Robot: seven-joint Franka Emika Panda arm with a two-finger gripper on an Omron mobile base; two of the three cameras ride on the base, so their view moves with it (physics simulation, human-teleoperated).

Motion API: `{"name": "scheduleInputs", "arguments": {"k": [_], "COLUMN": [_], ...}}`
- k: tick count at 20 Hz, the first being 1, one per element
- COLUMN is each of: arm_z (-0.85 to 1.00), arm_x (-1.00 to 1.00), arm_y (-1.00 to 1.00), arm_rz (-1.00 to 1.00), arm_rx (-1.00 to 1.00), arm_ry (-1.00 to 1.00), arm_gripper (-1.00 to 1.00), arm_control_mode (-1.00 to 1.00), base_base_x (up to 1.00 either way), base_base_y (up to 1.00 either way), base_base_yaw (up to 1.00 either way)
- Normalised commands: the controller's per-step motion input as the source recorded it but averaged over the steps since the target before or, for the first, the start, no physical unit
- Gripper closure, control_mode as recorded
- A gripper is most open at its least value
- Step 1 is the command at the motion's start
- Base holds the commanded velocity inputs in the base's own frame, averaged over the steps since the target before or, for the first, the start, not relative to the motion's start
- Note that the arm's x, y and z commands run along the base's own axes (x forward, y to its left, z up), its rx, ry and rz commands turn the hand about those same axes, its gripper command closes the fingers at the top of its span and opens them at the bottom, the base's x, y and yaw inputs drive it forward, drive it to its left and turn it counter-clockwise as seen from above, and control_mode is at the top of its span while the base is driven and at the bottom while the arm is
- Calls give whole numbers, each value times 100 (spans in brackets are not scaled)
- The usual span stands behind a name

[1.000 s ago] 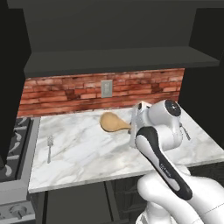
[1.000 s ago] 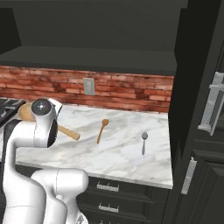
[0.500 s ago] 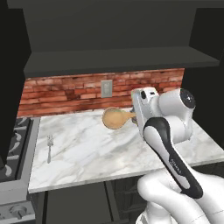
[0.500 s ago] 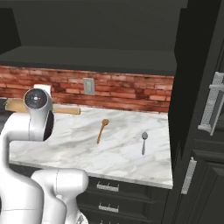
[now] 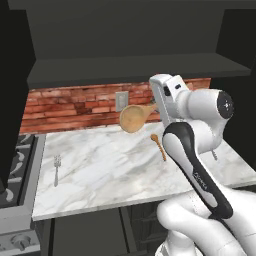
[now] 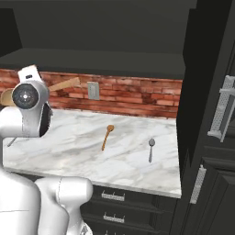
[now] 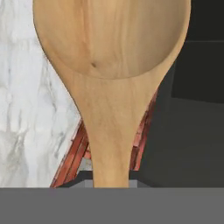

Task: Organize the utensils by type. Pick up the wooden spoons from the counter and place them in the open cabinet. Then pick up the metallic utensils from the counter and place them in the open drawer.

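Note:
My gripper (image 5: 158,106) is shut on the handle of the large light-tan wooden spoon (image 5: 134,118), held tilted in the air before the brick wall, just under the open cabinet's shelf (image 5: 125,70). In the hand view its round bowl (image 7: 109,52) looms close. In the right base view the spoon's handle (image 6: 64,84) sticks out past the arm. The smaller orange-brown wooden spoon (image 5: 158,145) (image 6: 107,136) lies on the white marble counter (image 5: 110,170). The metal fork (image 5: 56,166) lies near the stove, the metal spoon (image 6: 150,148) near the counter's right end. The open drawer shows below the counter in the left base view.
A stove top (image 5: 15,165) borders the counter on the left. Tall dark cabinets with silver handles (image 6: 220,110) stand at the right, shut drawers (image 6: 112,197) below the counter. A wall outlet (image 6: 93,90) sits on the brick wall.
The arm has risen and carried the large wooden spoon up from just above the counter to near the cabinet shelf. The utensils on the counter have not moved.

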Motion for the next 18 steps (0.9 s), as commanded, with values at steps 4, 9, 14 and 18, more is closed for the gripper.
{"name": "scheduleInputs", "arguments": {"k": [4, 9, 14, 18], "arm_z": [77, 71, 55, 28], "arm_x": [15, 22, 39, 47], "arm_y": [0, 0, 0, 0], "arm_rz": [0, 0, 0, 0], "arm_rx": [-11, -5, 0, 6], "arm_ry": [-13, -1, 16, 7], "arm_gripper": [100, 100, 100, 100], "arm_control_mode": [-100, -100, -100, -100], "base_base_x": [0, 0, 0, 0], "base_base_y": [0, 0, 0, 0], "base_base_yaw": [0, 0, 0, 0]}}
